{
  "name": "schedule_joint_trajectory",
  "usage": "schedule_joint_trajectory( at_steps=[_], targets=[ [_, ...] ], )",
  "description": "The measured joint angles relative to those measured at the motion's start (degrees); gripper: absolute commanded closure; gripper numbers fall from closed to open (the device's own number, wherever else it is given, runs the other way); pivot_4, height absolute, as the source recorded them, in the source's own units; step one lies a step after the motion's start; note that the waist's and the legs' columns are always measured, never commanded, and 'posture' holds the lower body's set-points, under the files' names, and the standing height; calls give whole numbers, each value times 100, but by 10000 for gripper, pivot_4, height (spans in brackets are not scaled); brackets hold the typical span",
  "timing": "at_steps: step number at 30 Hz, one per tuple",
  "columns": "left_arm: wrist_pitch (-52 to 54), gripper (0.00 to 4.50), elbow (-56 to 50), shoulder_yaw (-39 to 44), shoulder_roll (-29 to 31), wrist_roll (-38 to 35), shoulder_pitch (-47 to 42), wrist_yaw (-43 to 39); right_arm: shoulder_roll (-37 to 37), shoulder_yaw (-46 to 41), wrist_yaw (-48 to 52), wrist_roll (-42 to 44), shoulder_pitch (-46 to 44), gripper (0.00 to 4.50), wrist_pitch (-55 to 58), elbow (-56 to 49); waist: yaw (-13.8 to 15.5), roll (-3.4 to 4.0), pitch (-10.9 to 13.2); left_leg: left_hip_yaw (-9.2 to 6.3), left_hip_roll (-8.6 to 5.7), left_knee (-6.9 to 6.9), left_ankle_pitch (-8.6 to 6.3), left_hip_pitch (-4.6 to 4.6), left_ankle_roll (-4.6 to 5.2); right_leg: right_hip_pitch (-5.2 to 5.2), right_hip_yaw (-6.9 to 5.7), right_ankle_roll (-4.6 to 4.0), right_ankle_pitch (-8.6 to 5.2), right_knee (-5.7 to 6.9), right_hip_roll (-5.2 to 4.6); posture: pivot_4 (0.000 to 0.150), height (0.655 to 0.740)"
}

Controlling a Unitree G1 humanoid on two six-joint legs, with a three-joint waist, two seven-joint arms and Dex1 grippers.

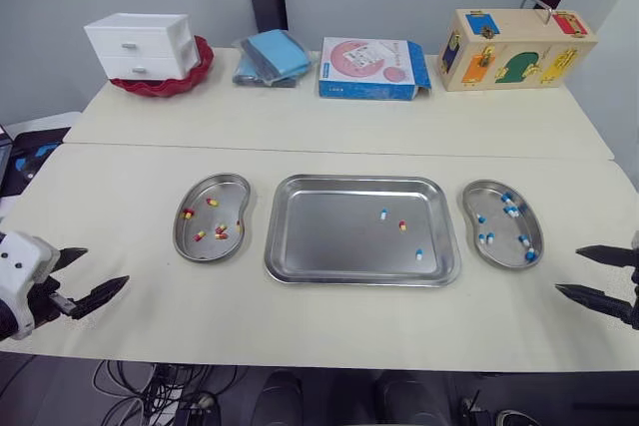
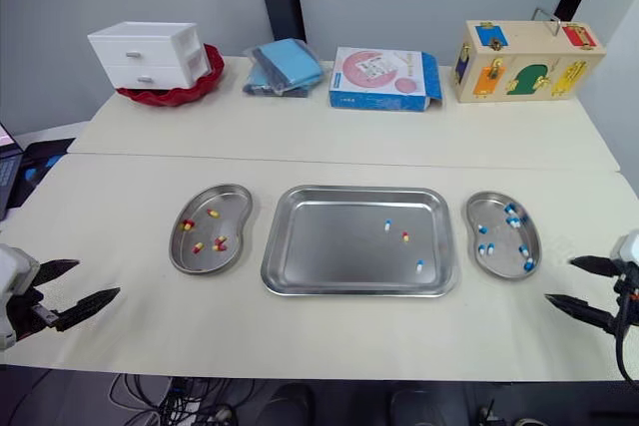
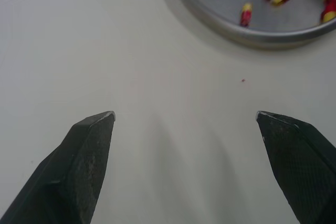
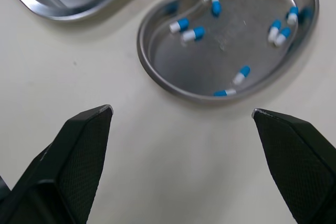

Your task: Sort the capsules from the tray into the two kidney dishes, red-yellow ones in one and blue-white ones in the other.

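Note:
A steel tray (image 1: 329,246) lies at the table's middle. In it are two blue-white capsules (image 1: 383,214) (image 1: 419,254) and one red-yellow capsule (image 1: 402,226). The left kidney dish (image 1: 193,203) holds several red-yellow capsules (image 1: 220,232). The right kidney dish (image 1: 475,202) holds several blue-white capsules (image 1: 510,210). My left gripper (image 1: 82,279) is open, low at the front left, apart from the left dish (image 3: 247,27). My right gripper (image 1: 587,274) is open at the front right, just short of the right dish (image 4: 231,40). Neither holds anything.
Along the table's back stand a white drawer box (image 1: 142,45) on a red dish (image 1: 190,78), a blue folded cloth (image 1: 272,57), a blue-pink carton (image 1: 371,69) and a wooden latch box (image 1: 514,47). A seam (image 1: 339,152) crosses the table behind the dishes.

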Motion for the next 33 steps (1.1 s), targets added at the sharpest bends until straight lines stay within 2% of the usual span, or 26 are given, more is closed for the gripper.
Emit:
schedule_joint_trajectory(
  at_steps=[3,7,10,13,16,23,33],
  targets=[
    [-65,273,-770,-62,-664,-487,10,90,-2,188,-192,352,-266,0,598,-692,5,-5,-3,-6,0,3,0,-1,0,3,-5,0,1,2,-1,1500,7400],
    [-274,273,-1746,-355,-1170,-678,420,112,32,737,-873,925,-1075,0,1666,-1477,-12,-6,-5,-4,-1,4,0,1,0,4,0,0,1,2,0,1500,7400],
    [-557,273,-2213,-773,-1599,-693,860,11,410,1462,-1616,1126,-1981,0,2294,-1910,-25,-7,-5,-3,-1,3,0,0,0,3,1,0,1,-1,0,1500,7400],
    [-988,273,-2618,-1401,-2166,-727,1319,-124,1113,2443,-2519,1049,-3098,0,2915,-2072,-44,-7,-5,-4,-1,6,0,-3,0,-1,1,1,3,0,-1,1500,7400],
    [-1515,273,-2664,-1737,-2404,-702,1531,-280,1775,3128,-3315,824,-3879,0,3422,-1929,-7,-7,-5,-12,-1,5,1,-8,0,-7,-5,0,3,2,1,1500,7400],
    [-2740,273,-2248,-2185,-2734,-627,1633,-548,2678,4259,-4379,44,-4717,0,3959,-1398,5,-1,-9,-11,-2,11,1,-51,0,-63,-5,-2,4,16,0,1500,7400],
    [-3598,273,-1697,-2388,-2837,-640,1655,-618,3596,4863,-5007,-765,-5277,0,4220,-476,-15,1,-10,-6,-2,11,1,-55,0,-80,-1,-3,2,39,2,1500,7400]
  ],
)
